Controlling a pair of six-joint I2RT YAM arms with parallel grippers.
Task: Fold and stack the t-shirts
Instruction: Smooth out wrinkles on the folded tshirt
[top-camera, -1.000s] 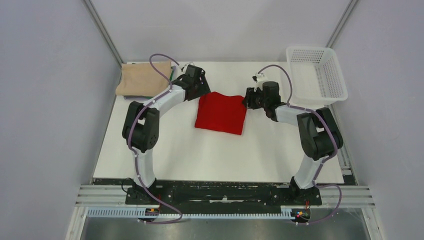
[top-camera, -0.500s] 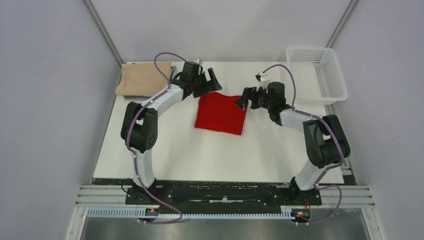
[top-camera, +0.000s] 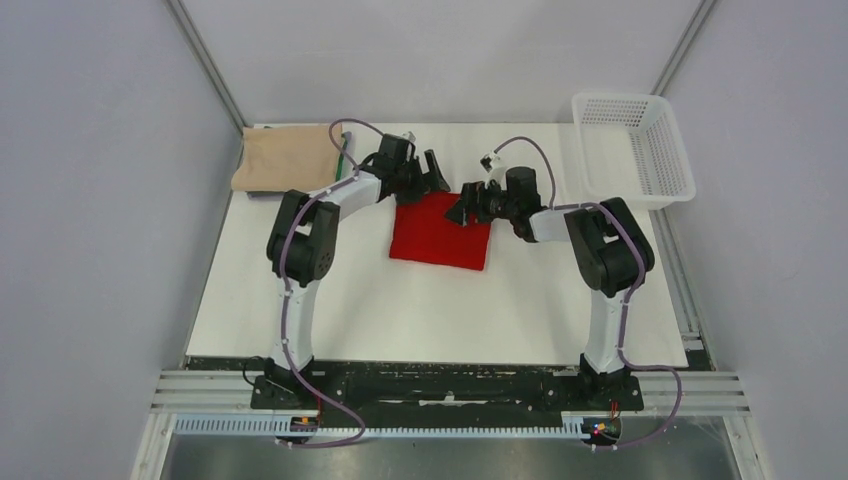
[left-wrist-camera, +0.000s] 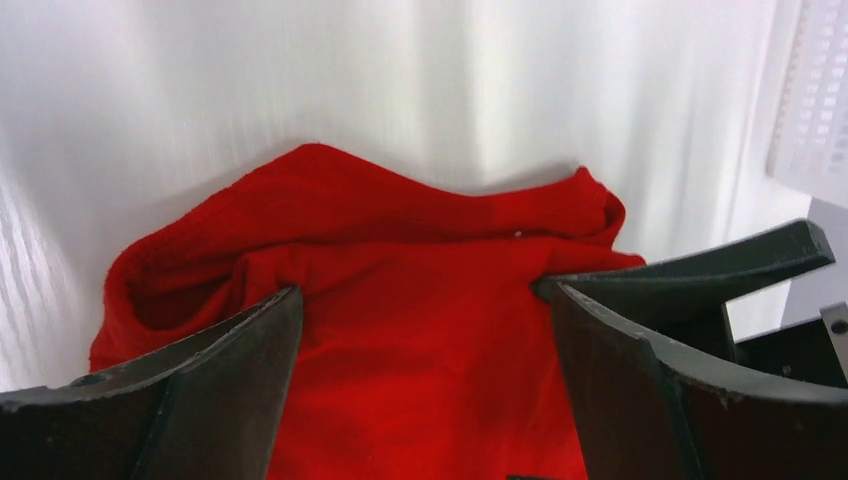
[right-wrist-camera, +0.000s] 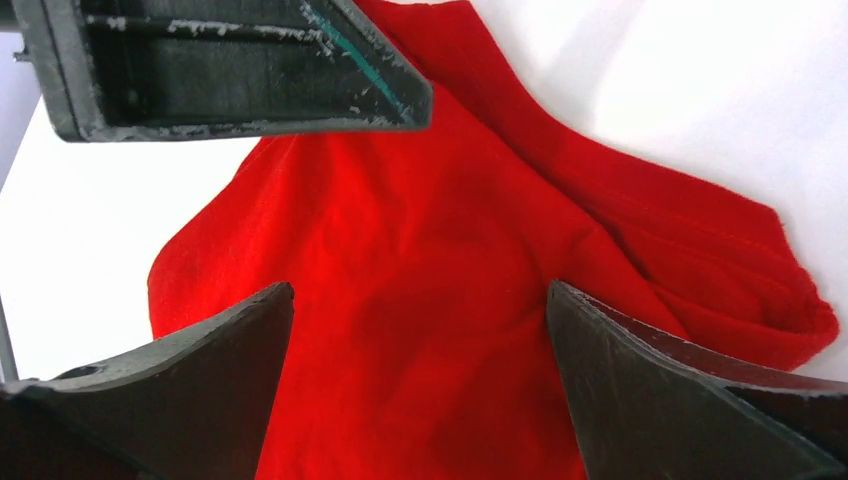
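1. Red shirt (top-camera: 440, 232) (left-wrist-camera: 430, 300) (right-wrist-camera: 420, 300): folded, lying flat mid-counter (top-camera: 400, 310), far edge rumpled.
2. Left jaws: spread wide over the shirt's far left corner, gripping nothing; cloth shows between them.
3. Right jaws: spread wide over the far right corner, gripping nothing. I cannot tell whether either pair's tips touch the cloth.
4. The 2 pairs face each other, close together.
5. Beige shirt (top-camera: 285, 160): folded at the far left corner, a green sliver (top-camera: 345, 157) along its right edge.
6. Basket (top-camera: 640, 150): far right corner.
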